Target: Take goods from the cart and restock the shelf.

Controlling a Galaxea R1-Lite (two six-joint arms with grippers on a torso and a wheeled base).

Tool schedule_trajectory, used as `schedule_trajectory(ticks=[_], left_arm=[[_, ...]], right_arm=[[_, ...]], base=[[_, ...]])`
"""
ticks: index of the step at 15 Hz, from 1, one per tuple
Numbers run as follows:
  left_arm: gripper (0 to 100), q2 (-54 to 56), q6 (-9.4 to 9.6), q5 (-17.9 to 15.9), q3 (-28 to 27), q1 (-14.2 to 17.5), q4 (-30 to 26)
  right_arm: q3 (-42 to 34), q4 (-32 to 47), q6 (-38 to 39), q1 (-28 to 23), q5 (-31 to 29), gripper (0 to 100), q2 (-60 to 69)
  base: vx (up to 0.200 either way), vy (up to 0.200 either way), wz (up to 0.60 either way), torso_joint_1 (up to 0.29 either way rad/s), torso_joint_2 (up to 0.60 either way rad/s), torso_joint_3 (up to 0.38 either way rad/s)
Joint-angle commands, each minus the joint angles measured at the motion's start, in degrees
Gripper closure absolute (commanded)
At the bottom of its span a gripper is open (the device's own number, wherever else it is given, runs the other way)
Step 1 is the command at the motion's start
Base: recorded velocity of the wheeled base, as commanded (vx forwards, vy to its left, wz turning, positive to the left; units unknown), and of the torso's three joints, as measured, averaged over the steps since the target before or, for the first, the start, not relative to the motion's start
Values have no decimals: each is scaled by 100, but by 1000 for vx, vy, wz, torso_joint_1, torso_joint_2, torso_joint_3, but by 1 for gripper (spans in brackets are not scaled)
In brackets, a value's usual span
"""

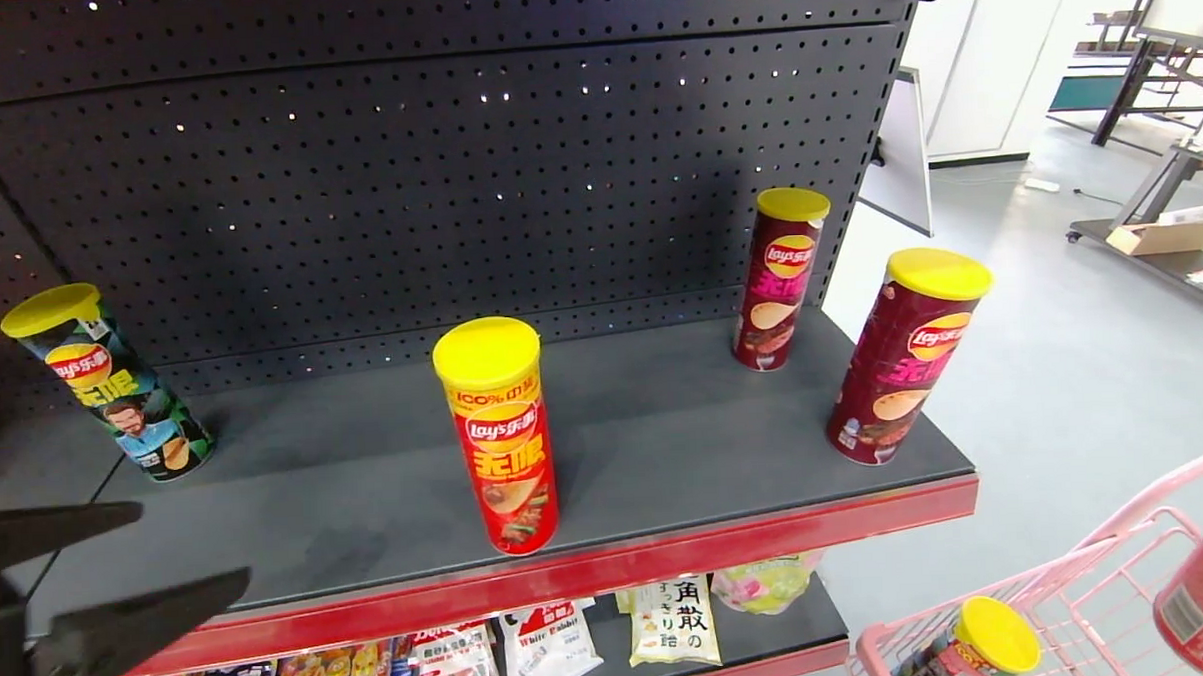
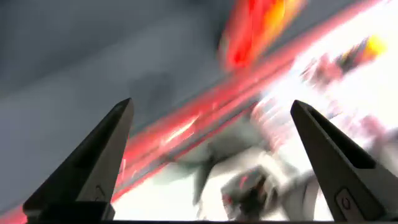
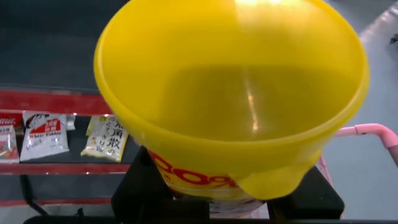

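Red chip can with a yellow lid sits pinched between the black pads of the right gripper, its lid turned toward the wrist camera. In the head view it hangs at the far right edge, just beside the pink cart and well apart from the upper shelf. Four cans already stand upright on that shelf — a teal can at the left end, a bright red can near the front lip in the middle, a maroon can back by the pegboard, and a second maroon can at the right front corner. The left gripper hovers low at the shelf's left front with its two fingers spread wide and nothing between them (its own wrist view is smeared, so I cannot tell what lies beneath it). A yellow-lidded can sits in the cart, so the job looks partway through: four standing on the shelf, one in hand but not yet over it, and at least one waiting. Open room shows between the teal can and the bright red can, and again between the bright red can and the maroon pair — either gap would, I judge, take the can in hand. Snack bags on the lower shelf are no part of this step.
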State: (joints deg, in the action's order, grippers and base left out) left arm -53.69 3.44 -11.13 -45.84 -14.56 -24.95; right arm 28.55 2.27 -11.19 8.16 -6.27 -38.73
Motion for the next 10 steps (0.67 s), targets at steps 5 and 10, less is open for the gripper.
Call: schedule_trajectory(ticks=[5, 10], left_arm=[[0, 3620, 746, 1394, 1244, 155, -1134], [0, 3866, 456, 1711, 2228, 164, 61]], right_arm=[[-104, 2, -120, 28, 73, 100, 138], [-359, -25, -94, 28, 530, 100, 392]], base=[[0, 0, 0, 0, 0, 0], [0, 0, 240, 0, 1, 2]])
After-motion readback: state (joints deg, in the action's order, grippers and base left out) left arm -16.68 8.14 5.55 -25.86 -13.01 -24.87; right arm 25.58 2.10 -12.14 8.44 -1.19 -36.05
